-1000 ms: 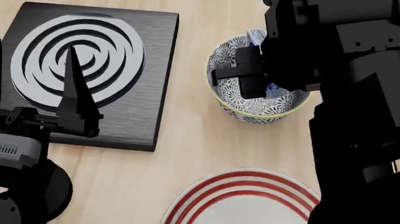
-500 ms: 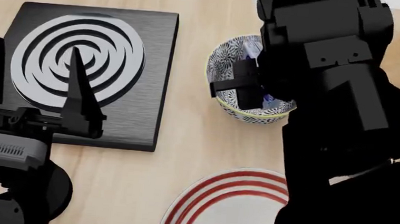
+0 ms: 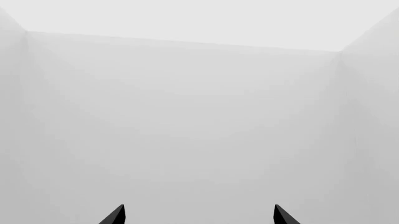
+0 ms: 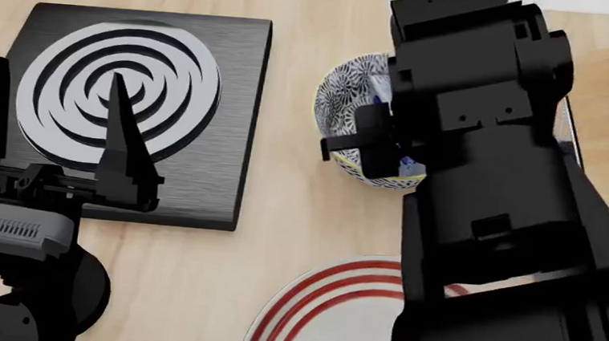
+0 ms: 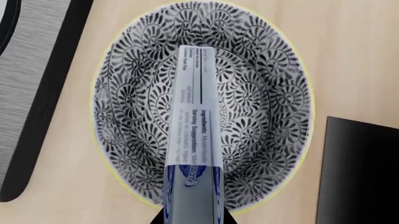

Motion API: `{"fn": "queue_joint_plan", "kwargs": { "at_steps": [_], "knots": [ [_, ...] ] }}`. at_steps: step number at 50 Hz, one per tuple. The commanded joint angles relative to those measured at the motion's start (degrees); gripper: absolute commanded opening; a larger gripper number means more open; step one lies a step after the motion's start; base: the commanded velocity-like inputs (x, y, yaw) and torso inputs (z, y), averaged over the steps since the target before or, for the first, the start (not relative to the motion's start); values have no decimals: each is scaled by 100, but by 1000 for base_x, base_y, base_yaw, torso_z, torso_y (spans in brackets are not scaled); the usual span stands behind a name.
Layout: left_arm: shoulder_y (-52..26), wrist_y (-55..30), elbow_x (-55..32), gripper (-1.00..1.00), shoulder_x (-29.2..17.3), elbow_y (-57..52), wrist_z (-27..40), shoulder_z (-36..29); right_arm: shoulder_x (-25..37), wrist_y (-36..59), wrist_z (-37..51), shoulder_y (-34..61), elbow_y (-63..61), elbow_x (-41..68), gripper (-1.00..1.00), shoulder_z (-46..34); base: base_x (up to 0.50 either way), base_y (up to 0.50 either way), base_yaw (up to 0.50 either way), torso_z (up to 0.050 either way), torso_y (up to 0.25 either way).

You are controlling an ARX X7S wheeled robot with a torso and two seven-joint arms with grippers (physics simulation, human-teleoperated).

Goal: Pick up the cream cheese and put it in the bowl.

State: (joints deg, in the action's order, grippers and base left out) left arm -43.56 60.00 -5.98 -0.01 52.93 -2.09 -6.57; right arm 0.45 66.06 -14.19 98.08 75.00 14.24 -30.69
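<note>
Right end effector (image 4: 377, 139): positioned directly above the bowl, grasping the cream cheese by one narrow end. In the right wrist view only the black tips show at the base of the box; the box stands out from them, printed side panel facing the camera, over the middle of the bowl. Whether it already touches the bowl's floor cannot be told.

Left end effector (image 4: 55, 133): released, fingers spread and pointing away, empty, parked at the near left above the near edge of the burner plate. Its wrist camera shows only blank wall.

Tabletop (image 4: 278, 233): bare wood between the burner plate (image 4: 233, 117) on the left and the bowl; a red-ringed plate (image 4: 326, 317) lies near, in front of the bowl. The right arm covers most of the right side, so room there cannot be judged.

Bowl (image 5: 262, 93): deep, patterned, thin yellowish rim. Judged rigid and breakable; its rim is the edge to respect. Open room lies straight up; a sideways withdrawal risks catching the rim.

Cream cheese (image 5: 196, 121): small flat carton, judged light, fairly stiff, smooth-faced and thus liable to slip. Holding across the flat faces at the end appears sound. It is narrower than the bowl, so it should drop in clear.
</note>
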Motion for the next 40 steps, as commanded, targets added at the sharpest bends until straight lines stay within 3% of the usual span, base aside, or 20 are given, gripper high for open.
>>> {"fn": "queue_joint_plan", "kwargs": {
  "at_steps": [1,40],
  "knots": [
    [8,0,9,100,0,-9,5,2,-29,-44,-127,-36,-3,-693,-100,535,0,0,0,0,0],
    [19,0,-74,100,0,-17,-71,-2,-23,-328,-45,-278,-2,-1169,-100,1246,0,0,0,0,0]
  ]
}}
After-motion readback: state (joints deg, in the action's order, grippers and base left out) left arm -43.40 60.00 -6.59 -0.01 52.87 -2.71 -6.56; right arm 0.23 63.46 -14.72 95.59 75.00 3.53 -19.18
